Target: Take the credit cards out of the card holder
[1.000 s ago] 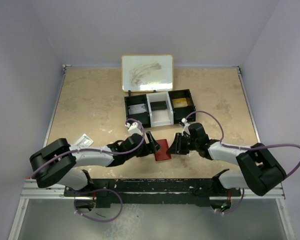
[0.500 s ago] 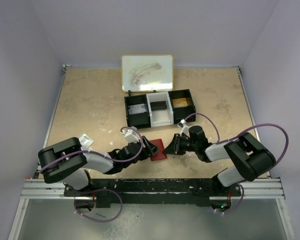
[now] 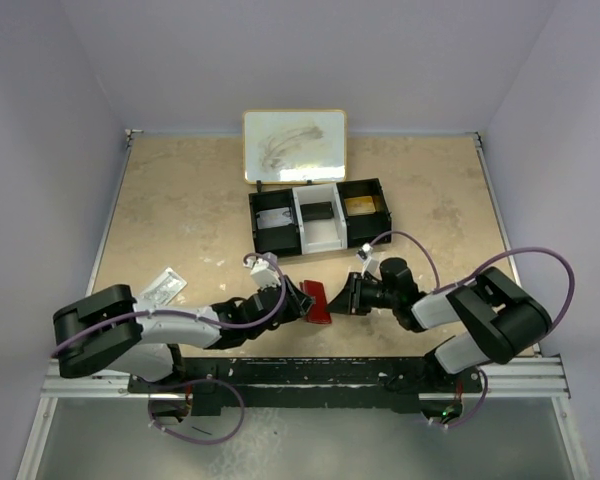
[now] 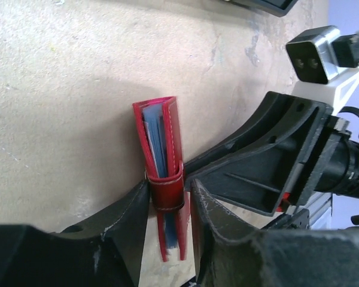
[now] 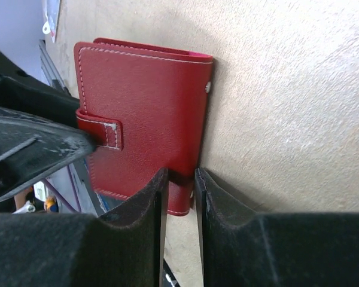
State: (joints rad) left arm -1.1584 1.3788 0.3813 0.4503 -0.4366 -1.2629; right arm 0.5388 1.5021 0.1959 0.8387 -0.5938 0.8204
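Observation:
The red card holder stands on its edge on the table between the two grippers, folded shut. In the left wrist view its open edge faces me, with pale blue sleeves between the red covers. My left gripper is closing on it across the little red tab. In the right wrist view the red cover faces me, and my right gripper is shut on its lower corner by the spine. No credit cards show; they are hidden inside.
A long black three-compartment tray with a white middle lies behind the grippers. A white board lies beyond it. A small clear packet lies by the left arm. The table's near rail runs close in front of both arms.
The card holder went from lying flat to standing on its edge. My left gripper is closing from wide open onto its tab side. The right gripper kept its hold and shifted slightly left.

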